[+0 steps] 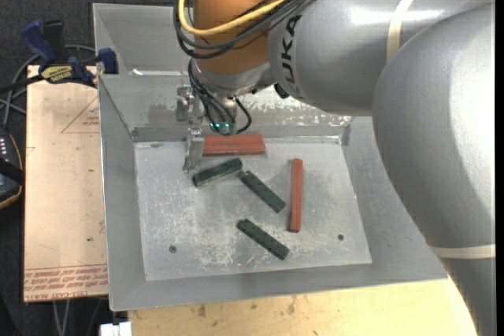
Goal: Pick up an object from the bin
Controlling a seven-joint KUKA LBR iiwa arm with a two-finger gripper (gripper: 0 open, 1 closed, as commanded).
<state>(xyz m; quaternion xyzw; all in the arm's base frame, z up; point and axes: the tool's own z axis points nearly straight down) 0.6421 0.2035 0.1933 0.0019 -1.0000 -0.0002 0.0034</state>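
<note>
My gripper (pixel 191 156) hangs below the orange cover at the back left of the bin floor, its tip low near the floor. A red-brown flat block (pixel 234 145) lies just to its right, along the back wall. A dark green bar (pixel 217 171) lies slanted right beneath the gripper's tip and in front of the block. I cannot tell whether the gripper touches either one.
A second dark green bar (pixel 262 191) lies slanted in the middle of the bin and a third (pixel 263 238) lies nearer the front. A long red bar (pixel 295 195) lies to the right. The arm covers the bin's right and back.
</note>
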